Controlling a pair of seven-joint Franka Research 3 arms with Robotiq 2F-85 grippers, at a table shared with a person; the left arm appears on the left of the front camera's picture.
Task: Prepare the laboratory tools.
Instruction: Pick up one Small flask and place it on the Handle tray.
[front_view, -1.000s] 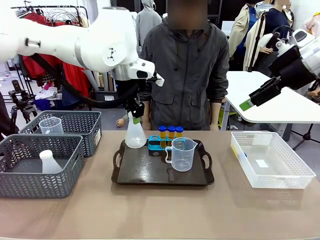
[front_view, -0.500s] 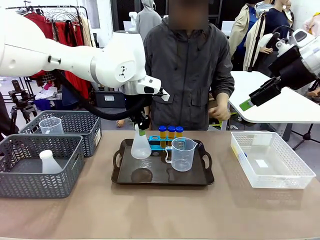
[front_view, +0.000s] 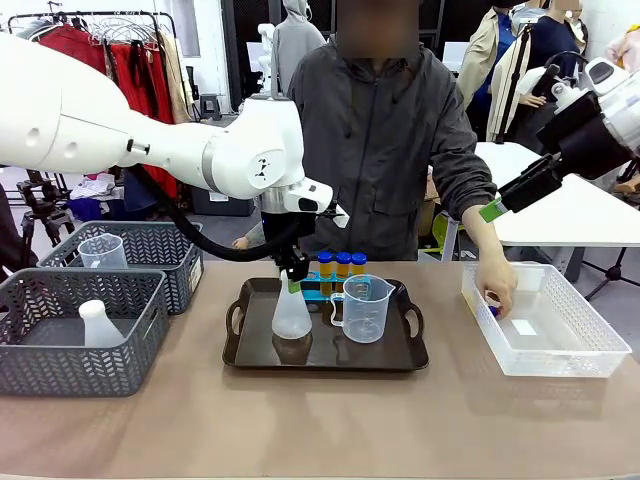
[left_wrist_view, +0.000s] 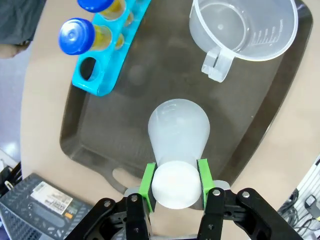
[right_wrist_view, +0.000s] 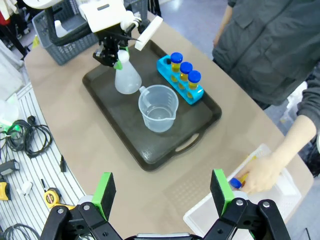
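My left gripper (front_view: 291, 274) (left_wrist_view: 175, 183) is shut on the neck of the translucent white conical flask (front_view: 291, 316) (left_wrist_view: 179, 125). The flask stands upright with its base at the dark tray (front_view: 325, 358), in the left half. To its right sits the clear handled beaker (front_view: 363, 308) (left_wrist_view: 240, 30). Behind them the blue rack (front_view: 312, 291) (left_wrist_view: 107, 62) holds three blue-capped tubes (front_view: 341, 264) of yellow liquid, with one hole free. My right gripper (front_view: 494, 209) (right_wrist_view: 162, 192) hangs open, high over the table's right side.
The person's hand (front_view: 497, 288) (right_wrist_view: 260, 175) is inside the clear bin (front_view: 560, 345) at right, holding a blue-capped tube (right_wrist_view: 235, 183). Two grey mesh baskets (front_view: 60, 375) stand at left, one with a white flask (front_view: 98, 326), the other with a beaker (front_view: 102, 251).
My left gripper has carried the flask rightward and down onto the tray beside the beaker. The person's hand has reached into the clear bin. The right arm is unchanged.
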